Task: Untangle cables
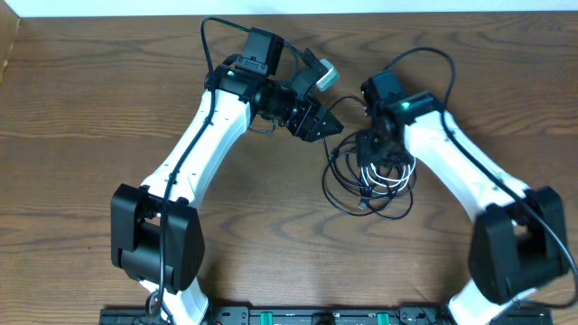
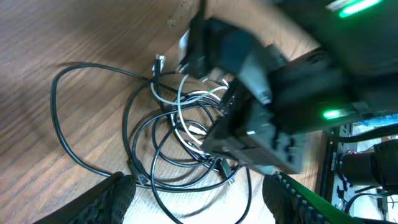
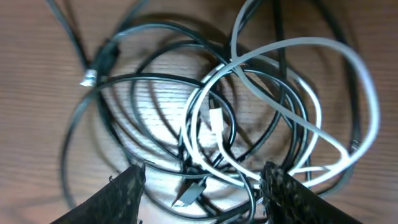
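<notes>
The cables lie in one tangled heap (image 1: 368,181) on the wooden table: black loops (image 1: 332,185) wound through a white cable (image 1: 381,177). My right gripper (image 1: 379,152) hangs right over the heap. In the right wrist view it is open (image 3: 202,193), with its fingers on either side of the white cable (image 3: 298,81), the black loops (image 3: 124,93) and a small plug (image 3: 189,196). My left gripper (image 1: 330,124) is just up and left of the heap. In the left wrist view it is open and empty (image 2: 202,199) above black loops (image 2: 155,146) and white strands (image 2: 186,99).
The right arm's wrist body (image 2: 267,118) fills the right half of the left wrist view, close over the heap. A silver-tipped black plug (image 3: 93,73) lies at the heap's edge. The arm bases (image 1: 153,235) (image 1: 515,248) stand at the front corners.
</notes>
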Controlling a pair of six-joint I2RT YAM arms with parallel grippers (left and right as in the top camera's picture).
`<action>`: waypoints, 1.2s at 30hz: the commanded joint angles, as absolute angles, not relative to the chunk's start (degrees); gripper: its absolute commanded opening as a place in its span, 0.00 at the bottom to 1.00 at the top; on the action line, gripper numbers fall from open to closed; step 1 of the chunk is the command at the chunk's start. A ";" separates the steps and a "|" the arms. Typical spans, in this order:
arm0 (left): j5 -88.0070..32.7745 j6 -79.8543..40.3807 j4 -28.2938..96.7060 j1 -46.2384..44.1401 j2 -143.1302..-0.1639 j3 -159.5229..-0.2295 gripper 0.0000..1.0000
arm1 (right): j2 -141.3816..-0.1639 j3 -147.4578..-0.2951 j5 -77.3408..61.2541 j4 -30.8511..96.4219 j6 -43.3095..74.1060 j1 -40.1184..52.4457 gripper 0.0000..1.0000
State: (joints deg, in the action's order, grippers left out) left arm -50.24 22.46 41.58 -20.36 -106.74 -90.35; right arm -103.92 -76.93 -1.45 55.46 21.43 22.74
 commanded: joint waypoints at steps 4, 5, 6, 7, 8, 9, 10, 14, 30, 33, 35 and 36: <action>-49.82 22.17 41.71 -20.32 -105.67 -90.87 0.71 | -108.18 -77.45 -0.69 55.86 20.97 23.03 0.59; -49.82 22.17 41.71 -20.32 -105.67 -90.87 0.71 | -108.40 -77.34 -0.54 55.83 20.95 23.03 0.59; -49.82 22.17 41.71 -20.32 -105.67 -90.87 0.71 | -108.44 -77.19 -0.30 55.77 20.93 23.03 0.61; -49.82 22.15 41.71 -20.32 -105.67 -90.87 0.71 | -108.53 -76.95 0.03 55.72 20.95 23.03 0.61; -49.84 22.15 41.71 -20.32 -105.67 -90.87 0.71 | -108.55 -76.75 0.08 55.75 20.95 23.03 0.62; -49.84 22.15 41.74 -20.32 -105.67 -90.87 0.71 | -108.60 -76.34 0.10 55.75 20.95 23.03 0.62; -49.84 22.15 41.78 -20.32 -105.67 -90.87 0.71 | -108.62 -75.99 0.08 55.77 20.97 23.03 0.63; -49.84 22.15 42.00 -20.32 -105.67 -90.87 0.71 | -108.66 -74.19 0.08 55.29 20.97 22.98 0.65; -49.84 22.17 42.33 -20.34 -105.67 -90.87 0.71 | -108.68 -70.19 -0.21 52.21 20.99 22.98 0.80; -49.84 22.17 42.35 -20.32 -105.67 -90.87 0.71 | -108.68 -69.41 -0.38 51.88 21.02 22.98 0.82; -49.84 22.15 42.35 -20.34 -105.67 -90.87 0.71 | -108.68 -68.25 -0.40 51.37 21.08 22.98 0.83; -49.84 22.17 42.35 -20.34 -105.67 -90.87 0.71 | -108.68 -67.66 -0.43 51.09 21.21 22.98 0.82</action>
